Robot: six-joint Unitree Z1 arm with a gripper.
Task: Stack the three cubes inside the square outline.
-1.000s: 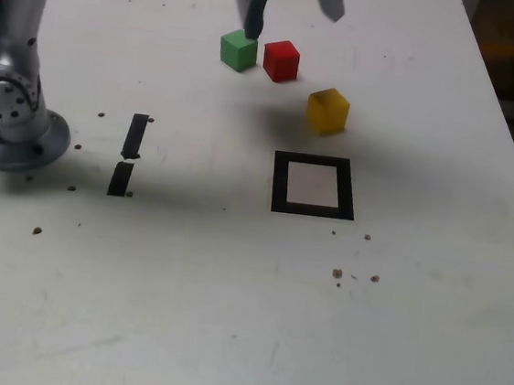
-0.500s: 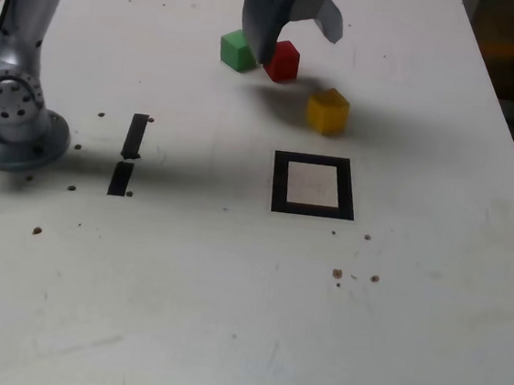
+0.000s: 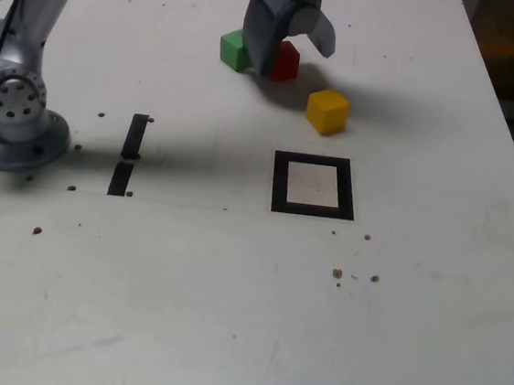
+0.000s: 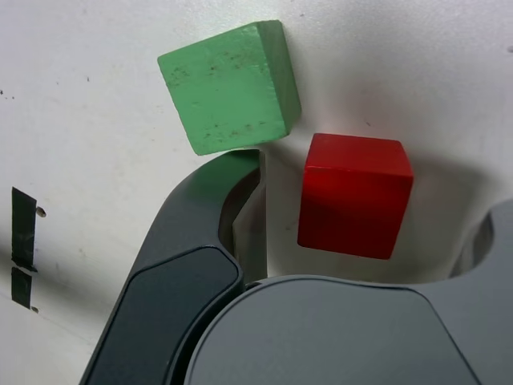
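While empty, square outline (image 3: 314,186), cubes (image 3: 326,111) outside.

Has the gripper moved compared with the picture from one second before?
Yes. The gripper has moved down toward the table, and is now straddling the red cube.

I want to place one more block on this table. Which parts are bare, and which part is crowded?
Bare: the white centre of the square outline, and the wide table below it in the exterior view. Crowded: the far side, where the gripper straddles the red cube, with the green cube beside it and the yellow cube close by.
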